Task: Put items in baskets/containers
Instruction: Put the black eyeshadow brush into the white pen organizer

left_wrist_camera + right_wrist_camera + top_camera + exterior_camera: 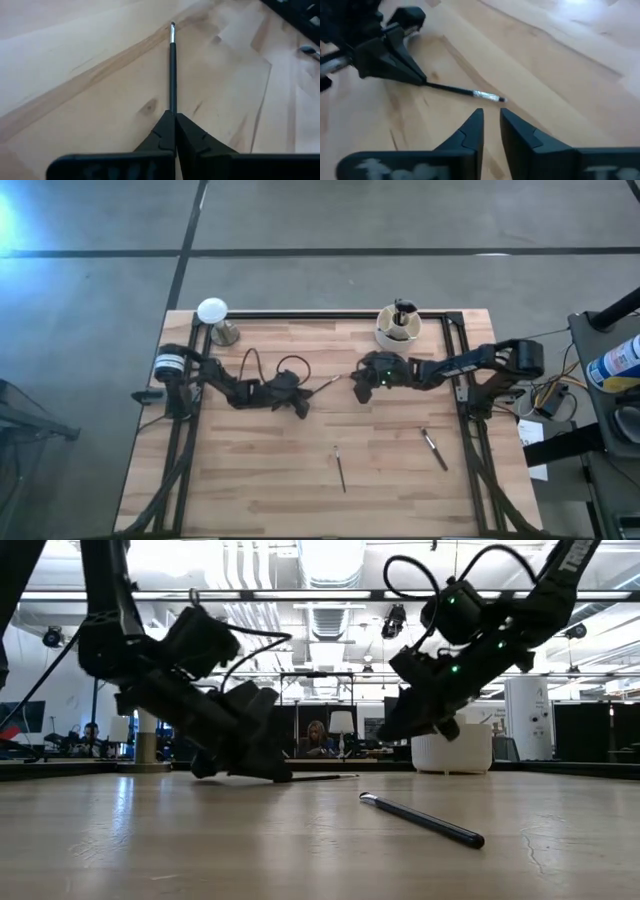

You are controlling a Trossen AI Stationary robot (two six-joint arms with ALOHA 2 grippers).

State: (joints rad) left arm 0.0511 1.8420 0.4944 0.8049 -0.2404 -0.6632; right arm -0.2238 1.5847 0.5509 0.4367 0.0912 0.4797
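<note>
My left gripper [303,404] is at the table's middle, shut on a thin dark makeup brush [325,386] with a silver ferrule. The brush points toward my right gripper [358,388]. My right gripper [491,120] is open by a narrow gap, and its fingers stand just short of the brush's head end [490,97] without touching it. The cream-white cup [398,330] stands at the far edge with brushes sticking up in it. Two more brushes lie flat on the table, one near the middle [340,468] and one to the right [433,448]. My left gripper pinches the brush's dark handle at its back end [173,109] between its two fingertips. The fingers lie along the brush, slanting down from the table's left. The brush sticks out nearly level, low over the table [322,777]. Whether its head touches the wood I cannot tell.
A white disc on a metallic stand [214,316] stands at the far left corner. A dark frame [330,316] runs along the table's far edge and sides. Bare wood lies between the two loose brushes and along the near edge.
</note>
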